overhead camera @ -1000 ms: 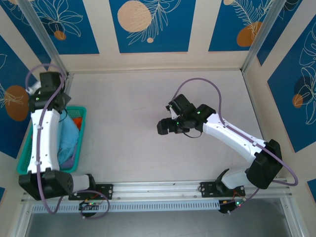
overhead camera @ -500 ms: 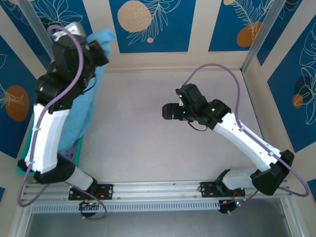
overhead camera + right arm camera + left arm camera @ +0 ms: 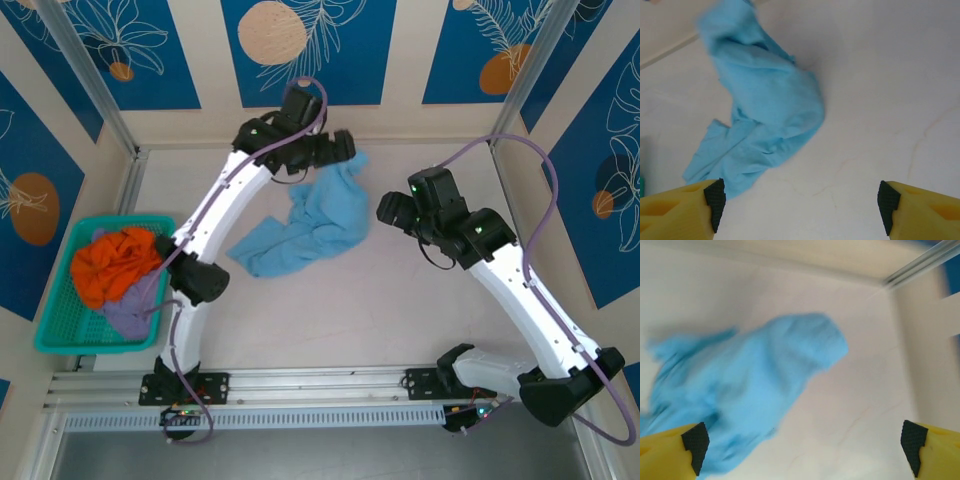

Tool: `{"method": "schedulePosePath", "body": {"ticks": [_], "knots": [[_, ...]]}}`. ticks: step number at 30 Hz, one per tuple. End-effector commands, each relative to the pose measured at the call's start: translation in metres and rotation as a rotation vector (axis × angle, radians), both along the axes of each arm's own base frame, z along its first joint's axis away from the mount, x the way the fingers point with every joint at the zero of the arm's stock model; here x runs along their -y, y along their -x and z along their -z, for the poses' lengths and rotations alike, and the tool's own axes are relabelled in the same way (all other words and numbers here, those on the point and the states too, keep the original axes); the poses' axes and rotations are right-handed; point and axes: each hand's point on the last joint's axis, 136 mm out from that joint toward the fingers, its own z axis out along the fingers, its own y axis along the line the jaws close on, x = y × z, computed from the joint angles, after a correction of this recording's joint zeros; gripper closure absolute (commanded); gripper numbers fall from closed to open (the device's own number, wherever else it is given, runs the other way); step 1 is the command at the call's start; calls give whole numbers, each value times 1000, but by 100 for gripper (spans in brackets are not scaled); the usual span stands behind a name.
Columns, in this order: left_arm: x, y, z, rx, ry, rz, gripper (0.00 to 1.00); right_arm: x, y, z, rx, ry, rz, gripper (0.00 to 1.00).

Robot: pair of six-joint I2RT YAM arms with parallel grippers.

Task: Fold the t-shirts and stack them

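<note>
Lab robot cell: aluminium frame [image 3: 90, 85], patterned panels [image 3: 300, 50], mounting rail [image 3: 320, 378].

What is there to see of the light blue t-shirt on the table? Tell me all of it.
The light blue t-shirt is soft, thin-looking cloth, plain sky-blue, no lettering visible. It lies crumpled and unfolded on the pale table, bunched into a long diagonal heap, its far end by the left gripper, its flatter near end pointing toward the teal basket. The left gripper and the right gripper are open, neither gripping it. Only the table plainly touches it.
</note>
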Motion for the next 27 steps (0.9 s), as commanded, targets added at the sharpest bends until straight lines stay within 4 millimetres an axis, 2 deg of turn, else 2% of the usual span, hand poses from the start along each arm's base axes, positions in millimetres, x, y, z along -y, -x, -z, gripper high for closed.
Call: {"method": "schedulePosePath", "body": {"ticks": [1,3,7,10,12,14,16,20,24,27], "knots": [[-73,23,22,-127,-164,-140,0,18,9,30,-131,-22,77,18],[-108,31,44,-200,-167,-256,0,20,7,43,-177,-47,87,17],[-164,50,95,-287,-3,-470,0,13,-6,72,-283,-114,62,17],[-188,63,136,-365,62,-534,1,1,-26,90,-358,-138,15,18],[-192,68,159,-434,30,-500,2,-9,-43,102,-401,-152,-10,18],[-193,64,178,-472,-30,-420,5,-16,-62,118,-446,-159,-10,19],[-192,57,192,-491,-95,-339,9,-20,-78,131,-476,-174,-1,21],[-198,48,221,-522,-217,-257,9,-21,-111,159,-522,-160,12,23],[-204,46,247,-553,-290,-213,7,-19,-133,179,-556,-154,17,29],[-201,44,264,-573,-302,-177,14,-19,-145,193,-574,-149,18,33]]}}
